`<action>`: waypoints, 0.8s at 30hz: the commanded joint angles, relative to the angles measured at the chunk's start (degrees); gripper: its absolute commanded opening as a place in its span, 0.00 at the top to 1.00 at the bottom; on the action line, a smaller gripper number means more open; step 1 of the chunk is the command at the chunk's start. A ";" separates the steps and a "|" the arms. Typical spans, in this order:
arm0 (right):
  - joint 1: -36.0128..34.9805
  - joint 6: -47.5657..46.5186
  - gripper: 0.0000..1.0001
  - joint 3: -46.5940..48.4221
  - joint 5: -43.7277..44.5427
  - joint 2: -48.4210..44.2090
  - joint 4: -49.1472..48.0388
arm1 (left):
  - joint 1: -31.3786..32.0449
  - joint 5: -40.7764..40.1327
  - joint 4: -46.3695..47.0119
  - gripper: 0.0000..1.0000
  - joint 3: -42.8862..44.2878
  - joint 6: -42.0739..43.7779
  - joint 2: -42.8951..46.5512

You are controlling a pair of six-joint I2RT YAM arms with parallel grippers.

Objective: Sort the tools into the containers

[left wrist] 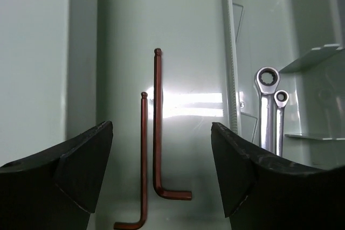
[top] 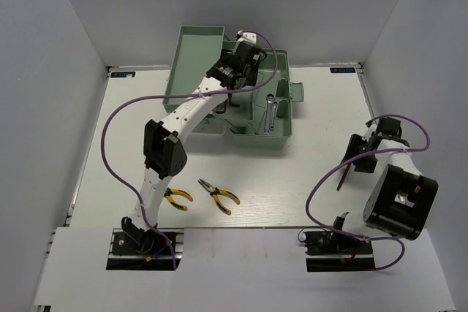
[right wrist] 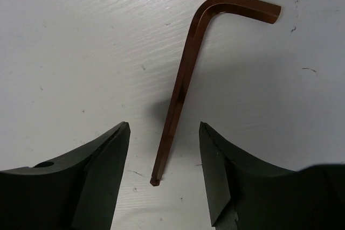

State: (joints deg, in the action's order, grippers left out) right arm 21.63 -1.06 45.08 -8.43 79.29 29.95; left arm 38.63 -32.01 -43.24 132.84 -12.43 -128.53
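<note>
My left gripper (top: 235,80) hangs open and empty over the mint-green toolbox (top: 281,140). In the left wrist view its jaws (left wrist: 161,127) stand wide apart above a tray compartment (left wrist: 188,52) holding two reddish-brown hex keys, one long (left wrist: 157,133) and one shorter (left wrist: 143,176). Two silver wrenches (left wrist: 265,109) lie in the compartment to their right, also seen from above (top: 270,111). My right gripper (top: 352,160) is open low over the table, its jaws (right wrist: 164,125) astride the long arm of a third reddish-brown hex key (right wrist: 183,79) without touching it. Two yellow-handled pliers (top: 219,196) (top: 178,196) lie on the table in front.
The toolbox's upper tray (top: 191,49) is swung out to the back left. White walls enclose the table on three sides. The left arm's purple cable (top: 110,118) loops over the left half of the table. The pliers lie close to the left arm's base.
</note>
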 commanded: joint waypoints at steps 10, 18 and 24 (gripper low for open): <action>-2.03 -2.63 0.41 -0.26 6.93 8.25 -6.49 | 0.30 12.49 2.72 0.16 -2.22 0.22 16.10; -6.86 -3.86 0.69 1.24 14.05 13.61 -7.10 | 0.83 16.28 8.00 0.16 -37.31 -2.95 43.77; -8.27 -3.16 1.00 3.69 14.32 15.28 -2.29 | 1.36 15.66 2.83 0.19 -60.72 -10.07 62.22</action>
State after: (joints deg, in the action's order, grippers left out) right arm 13.61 -4.45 49.41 5.06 90.85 23.20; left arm 39.59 -17.08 -36.45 79.53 -18.13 -70.50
